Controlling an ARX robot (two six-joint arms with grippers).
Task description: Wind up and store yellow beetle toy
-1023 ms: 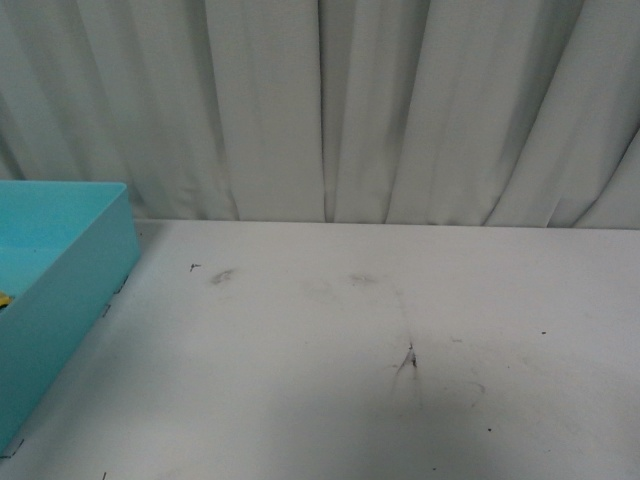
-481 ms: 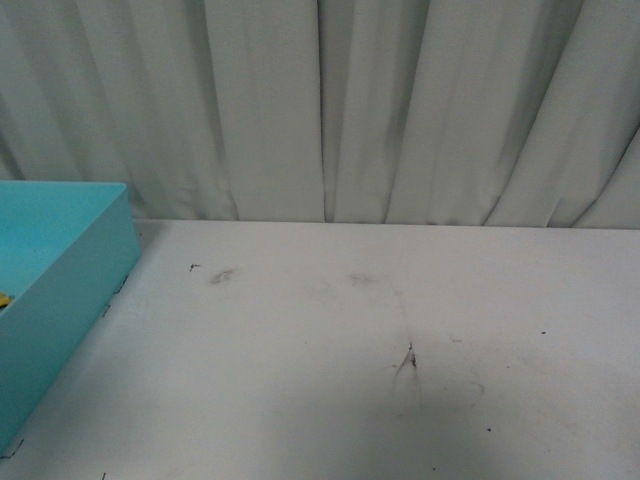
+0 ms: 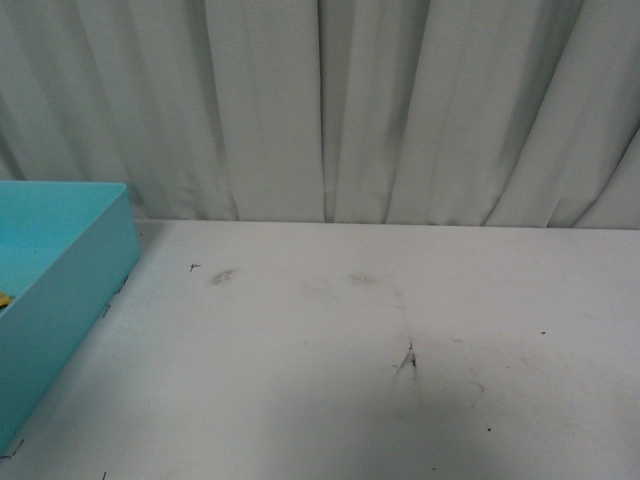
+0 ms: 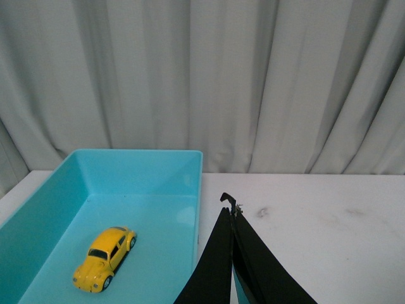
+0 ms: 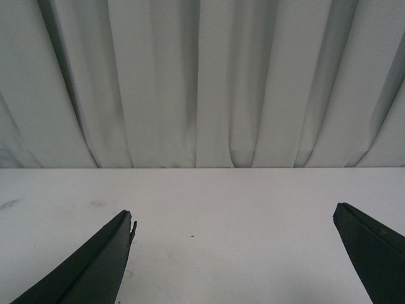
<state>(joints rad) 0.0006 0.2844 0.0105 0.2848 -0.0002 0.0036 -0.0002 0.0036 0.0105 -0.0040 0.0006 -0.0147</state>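
- Nothing moves across the last second in the front view: the yellow beetle toy (image 4: 105,257) lies inside the turquoise bin (image 4: 136,162) on the counter (image 3: 380,340).
- Left pincer (image 4: 231,221) is together and empty; right pincer (image 5: 234,253) is apart.
- Storing looks done.

1. So the white table (image 3: 400,400) in front of me is pretty scuffed up: grey smudges and a dark scratch near the middle, plus a few tiny black specks.
2. Only thing sitting right on it is a teal bin (image 3: 70,290) over on my left, up against the table's left edge.
3. Table's far edge meets a pale curtain (image 3: 320,100).
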